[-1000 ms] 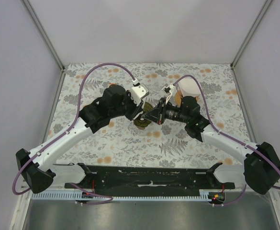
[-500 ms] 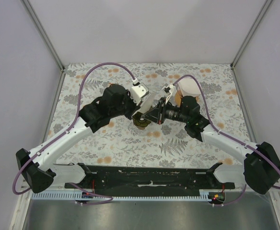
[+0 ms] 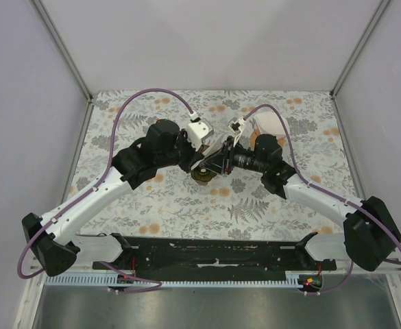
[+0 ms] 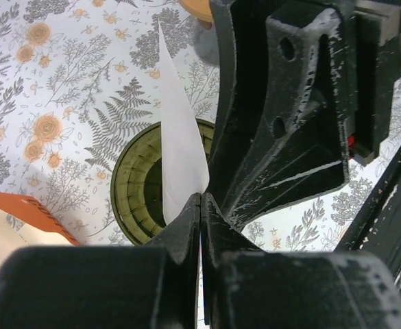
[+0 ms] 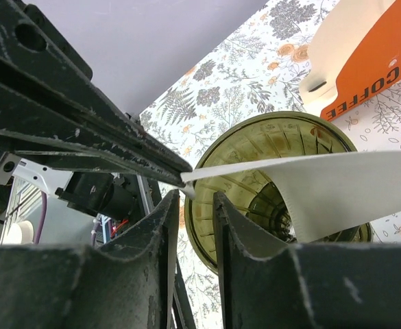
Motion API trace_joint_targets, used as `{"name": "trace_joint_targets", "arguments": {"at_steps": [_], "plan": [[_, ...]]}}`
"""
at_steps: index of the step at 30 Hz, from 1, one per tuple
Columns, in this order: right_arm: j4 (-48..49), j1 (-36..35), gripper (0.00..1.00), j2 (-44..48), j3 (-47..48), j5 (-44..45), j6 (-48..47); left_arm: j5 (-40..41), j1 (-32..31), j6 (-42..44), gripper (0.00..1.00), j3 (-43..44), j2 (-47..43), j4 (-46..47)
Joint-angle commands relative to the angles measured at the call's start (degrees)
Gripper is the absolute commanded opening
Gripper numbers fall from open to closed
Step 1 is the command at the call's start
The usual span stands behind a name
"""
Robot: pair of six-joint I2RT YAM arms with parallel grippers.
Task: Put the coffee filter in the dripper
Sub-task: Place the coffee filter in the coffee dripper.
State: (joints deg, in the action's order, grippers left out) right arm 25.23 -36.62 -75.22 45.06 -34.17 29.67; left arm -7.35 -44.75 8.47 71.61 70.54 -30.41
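An olive-green ribbed dripper (image 3: 203, 177) stands on the floral table mid-view. My left gripper (image 3: 199, 164) is shut on the edge of a white paper coffee filter (image 3: 218, 147) and holds it edge-up over the dripper. In the left wrist view the filter (image 4: 179, 151) rises from the closed jaws above the dripper (image 4: 135, 181). My right gripper (image 3: 212, 162) sits close against the left one, jaws a narrow gap apart with nothing between them. In the right wrist view the filter (image 5: 337, 192) spans the dripper's mouth (image 5: 255, 147) just above my right gripper (image 5: 193, 195).
A cream and orange coffee filter pack (image 3: 267, 125) lies behind the left gripper; it also shows in the right wrist view (image 5: 365, 62) and the left wrist view (image 4: 22, 205). Both arms crowd the space around the dripper. Walls enclose the table.
The right arm has shifted a little left toward the left gripper. The filter now shows upright between the two grippers over the dripper.
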Motion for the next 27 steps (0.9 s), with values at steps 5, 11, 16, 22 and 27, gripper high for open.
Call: {"name": "trace_joint_targets", "arguments": {"at_steps": [5, 11, 16, 22, 27], "plan": [[5.88, -0.03, 0.3, 0.51, 1.7, -0.8, -3.65, -3.9, 0.19, -2.49, 0.02, 2.48, -1.2, -0.43], [7.37, 0.06, 0.11, 0.08, 1.7, -1.6, -4.1, -4.51, 0.19, -2.41, 0.02, 2.39, -1.2, -0.52], [8.08, 0.41, 0.0, -0.01, 0.73, -1.25, -3.57, -4.07, 0.54, -2.14, 0.02, 2.39, -1.37, -0.87], [7.9, 0.41, 0.0, -0.54, 0.38, -1.77, -3.13, -3.46, 0.63, -1.44, 0.14, 2.57, -1.55, -1.05], [7.64, 0.32, 0.0, -0.98, 0.29, -1.77, -3.22, -1.53, 0.72, -0.04, 0.32, 3.44, -1.72, -2.1]]}}
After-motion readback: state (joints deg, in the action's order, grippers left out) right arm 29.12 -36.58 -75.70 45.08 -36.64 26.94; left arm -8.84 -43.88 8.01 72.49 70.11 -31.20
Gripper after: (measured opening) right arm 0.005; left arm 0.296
